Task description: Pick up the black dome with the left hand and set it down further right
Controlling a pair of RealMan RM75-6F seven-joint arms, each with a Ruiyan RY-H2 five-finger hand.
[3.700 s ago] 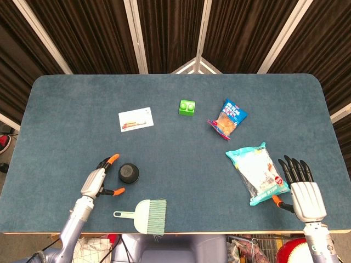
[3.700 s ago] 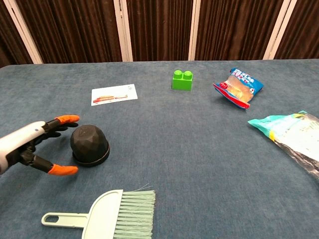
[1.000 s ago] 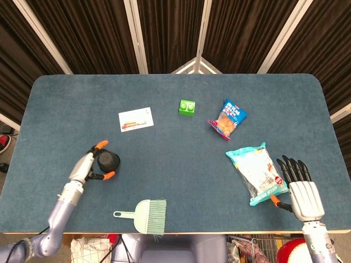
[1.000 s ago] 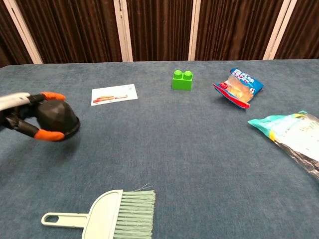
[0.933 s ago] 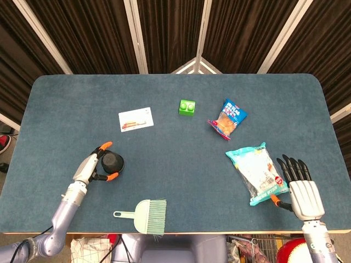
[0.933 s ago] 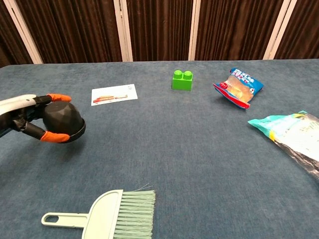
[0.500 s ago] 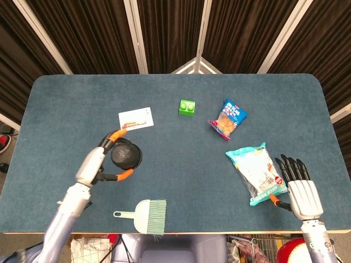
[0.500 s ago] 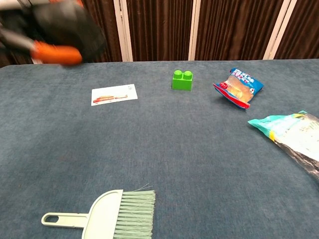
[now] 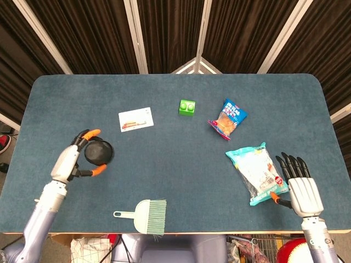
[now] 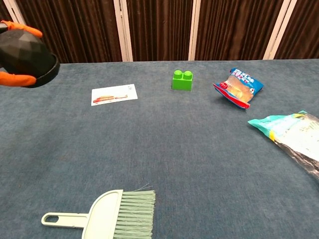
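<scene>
Over the table's (image 9: 181,164) left side, left hand (image 9: 70,162) and black dome (image 9: 98,152) have swung back left since half a second ago, dome off the surface. Orange fingertips (image 10: 16,78) clamp it above and below. Right hand (image 9: 300,189) hovers, fingers spread, beside the teal bag (image 9: 255,171).

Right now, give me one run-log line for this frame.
phase: carry | left hand: holds black dome lifted off table | right hand: idle, fingers apart, beside teal bag | placement: not yet done
</scene>
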